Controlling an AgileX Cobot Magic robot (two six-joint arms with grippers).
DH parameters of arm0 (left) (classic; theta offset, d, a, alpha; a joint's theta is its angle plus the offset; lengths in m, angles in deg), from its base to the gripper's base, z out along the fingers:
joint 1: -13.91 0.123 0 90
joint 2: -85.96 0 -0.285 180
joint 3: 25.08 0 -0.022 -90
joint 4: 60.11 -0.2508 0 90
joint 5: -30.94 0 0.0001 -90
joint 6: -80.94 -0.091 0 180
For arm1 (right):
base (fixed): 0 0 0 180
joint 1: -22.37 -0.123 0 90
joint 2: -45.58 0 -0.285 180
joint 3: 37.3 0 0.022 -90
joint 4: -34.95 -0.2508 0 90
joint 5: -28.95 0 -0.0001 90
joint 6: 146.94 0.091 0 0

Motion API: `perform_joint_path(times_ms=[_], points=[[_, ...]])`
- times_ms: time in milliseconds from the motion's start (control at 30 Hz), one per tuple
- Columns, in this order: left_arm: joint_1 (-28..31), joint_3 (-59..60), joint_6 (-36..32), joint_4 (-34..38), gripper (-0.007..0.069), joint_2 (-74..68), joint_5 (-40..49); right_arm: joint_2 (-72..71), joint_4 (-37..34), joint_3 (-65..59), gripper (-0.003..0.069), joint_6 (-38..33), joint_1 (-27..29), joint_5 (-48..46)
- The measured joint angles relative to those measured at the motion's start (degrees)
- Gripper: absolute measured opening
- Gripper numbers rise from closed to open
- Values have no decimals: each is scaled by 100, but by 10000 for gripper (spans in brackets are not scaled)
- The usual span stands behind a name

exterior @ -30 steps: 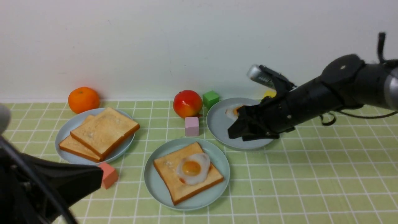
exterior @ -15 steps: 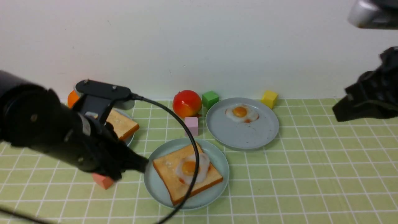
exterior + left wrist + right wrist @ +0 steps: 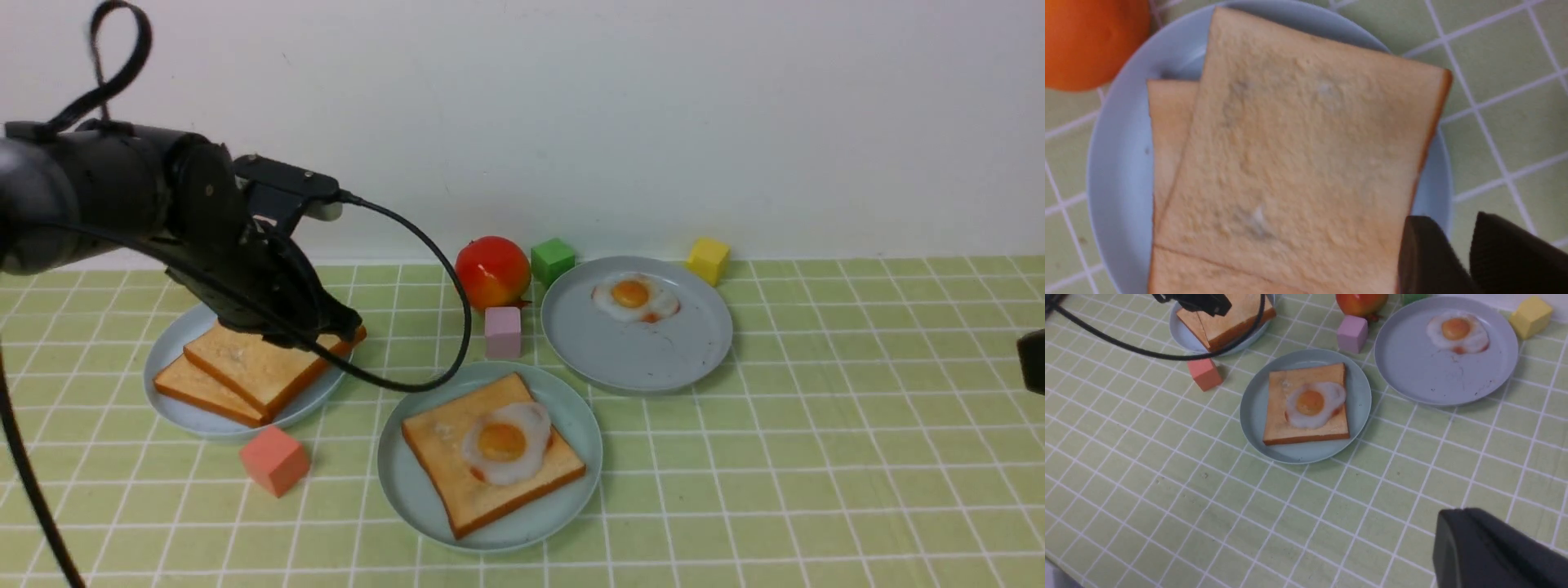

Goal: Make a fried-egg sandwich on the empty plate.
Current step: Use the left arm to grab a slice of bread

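The pale teal plate [image 3: 416,490] at front centre holds one toast slice [image 3: 457,482] with the fried egg [image 3: 504,445] on top; plate [image 3: 1253,412] and egg [image 3: 1312,404] also show in the right wrist view. Two more toast slices, the upper [image 3: 261,359] overlapping the lower [image 3: 192,384], lie on the left grey-blue plate [image 3: 163,359]. My left gripper [image 3: 339,327] is open at the upper slice's [image 3: 1298,155] right edge, one finger over the toast, the other outside it [image 3: 1447,222]. My right gripper [image 3: 1453,512] is shut and empty, at the front view's right edge [image 3: 1033,363].
A smaller egg [image 3: 635,298] lies on the right grey-blue plate [image 3: 645,359]. A red fruit [image 3: 492,272], pink [image 3: 503,331], green [image 3: 553,260], yellow [image 3: 708,260] and salmon [image 3: 275,460] cubes stand about. An orange [image 3: 1090,41] sits behind the toast plate. My left arm's cable [image 3: 441,359] hangs low.
My left arm has swung back and down, from beside the teal plate to over the toast plate. My right arm has drawn off to the right, almost out of the front view.
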Motion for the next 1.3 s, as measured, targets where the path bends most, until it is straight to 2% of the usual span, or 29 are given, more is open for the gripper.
perform_joint_path(times_ms=[33,67,100,200,300,567,667,800,1000,1067,1200,1300], points=[[0,-60,-41,-143,269,-129,-118,-9,0,0,6,0,0,5],[0,-65,-43,-205,277,-167,-166,-16,0,-2,6,0,0,5],[0,-96,-58,-441,351,-302,-349,-17,6,-6,7,0,0,5],[5,-106,-76,-651,439,-515,-504,-17,10,-7,10,0,0,5],[5,-106,-76,-685,470,-692,-515,-17,10,-7,11,0,0,5],[5,-151,-85,-774,479,-926,-586,-17,28,-7,14,0,0,5],[5,-174,-85,-814,444,-966,-592,-17,28,-7,15,0,0,5],[5,-180,-101,-919,304,-978,-563,-17,85,-7,18,-87,0,-25],[-5,-203,-101,-1038,289,-925,-439,-17,134,-7,23,-151,0,-115],[-5,-198,-101,-1084,231,-821,-329,-22,134,-7,25,-155,0,-152],[-5,-192,-72,-1134,66,-507,-211,-22,134,-7,27,-155,0,-186],[-5,-192,-17,-1134,50,-267,-145,-22,134,-7,29,-155,0,-218]])
